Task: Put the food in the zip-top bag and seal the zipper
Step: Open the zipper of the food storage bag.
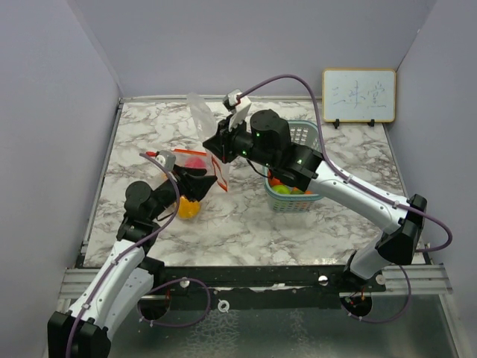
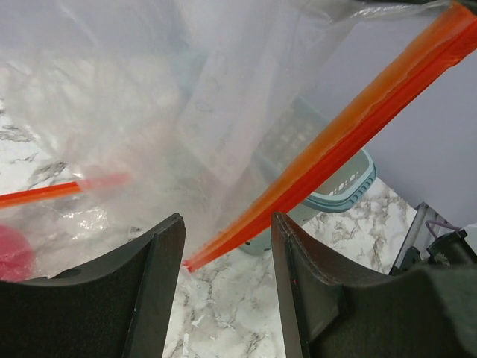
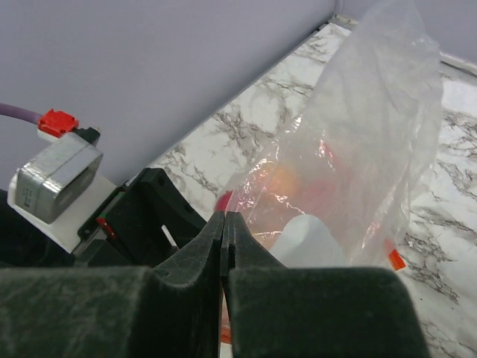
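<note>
The clear zip-top bag [image 1: 200, 113] is held up off the marble table [image 1: 335, 149]. My right gripper [image 1: 220, 146] is shut on its mouth edge; in the right wrist view the pads [image 3: 224, 218] press together on the plastic [image 3: 373, 134]. The orange-red zipper [image 2: 335, 134] slants down to its end between the fingers of my left gripper [image 2: 227, 221], which is open and not touching it. Pink food [image 1: 195, 161] lies beyond the bag. A yellow-orange piece [image 1: 188, 209] lies on the table under my left arm.
A teal lattice basket [image 1: 298, 200] stands right of the bag under my right arm, with green and orange food [image 1: 283, 188] in it. A small whiteboard [image 1: 358, 95] leans on the back wall. Grey walls enclose the table on three sides.
</note>
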`<state>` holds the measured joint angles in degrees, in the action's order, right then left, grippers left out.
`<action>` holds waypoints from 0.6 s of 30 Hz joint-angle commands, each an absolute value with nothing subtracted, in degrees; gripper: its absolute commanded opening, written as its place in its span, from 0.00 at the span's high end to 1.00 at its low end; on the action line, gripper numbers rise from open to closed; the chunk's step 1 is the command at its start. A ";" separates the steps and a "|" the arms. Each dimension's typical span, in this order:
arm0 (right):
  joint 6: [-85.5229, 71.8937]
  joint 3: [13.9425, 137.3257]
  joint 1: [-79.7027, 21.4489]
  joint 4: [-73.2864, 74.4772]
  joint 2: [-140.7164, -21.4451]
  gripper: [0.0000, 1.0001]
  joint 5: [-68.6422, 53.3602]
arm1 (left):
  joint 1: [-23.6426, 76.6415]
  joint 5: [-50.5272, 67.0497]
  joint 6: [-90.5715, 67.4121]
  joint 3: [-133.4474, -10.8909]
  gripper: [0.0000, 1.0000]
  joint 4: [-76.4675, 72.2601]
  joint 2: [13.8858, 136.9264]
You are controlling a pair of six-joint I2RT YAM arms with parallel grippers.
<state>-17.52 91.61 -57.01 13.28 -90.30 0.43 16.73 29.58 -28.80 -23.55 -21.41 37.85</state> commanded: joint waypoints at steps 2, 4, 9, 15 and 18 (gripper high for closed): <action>-18.18 94.27 -57.30 12.58 -89.90 0.99 -0.39 | 19.61 25.49 -28.65 -25.44 0.48 -23.26 39.51; -18.11 94.55 -57.30 12.61 -90.29 0.99 0.38 | 20.90 24.53 -28.59 -25.48 0.48 -23.59 40.13; -17.32 95.49 -57.30 13.01 -91.22 0.99 3.99 | 23.10 24.12 -27.95 -25.23 0.44 -23.94 39.30; -17.96 95.36 -57.30 12.13 -89.95 0.99 1.02 | 23.81 15.66 -25.10 -26.36 0.46 -19.26 39.12; -18.40 95.20 -57.26 12.05 -89.48 0.99 -0.78 | 24.07 10.89 -24.45 -27.35 0.58 -19.32 40.89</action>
<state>-17.78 93.80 -57.01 13.23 -90.65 1.65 23.68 19.09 -26.50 -24.71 -20.16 39.46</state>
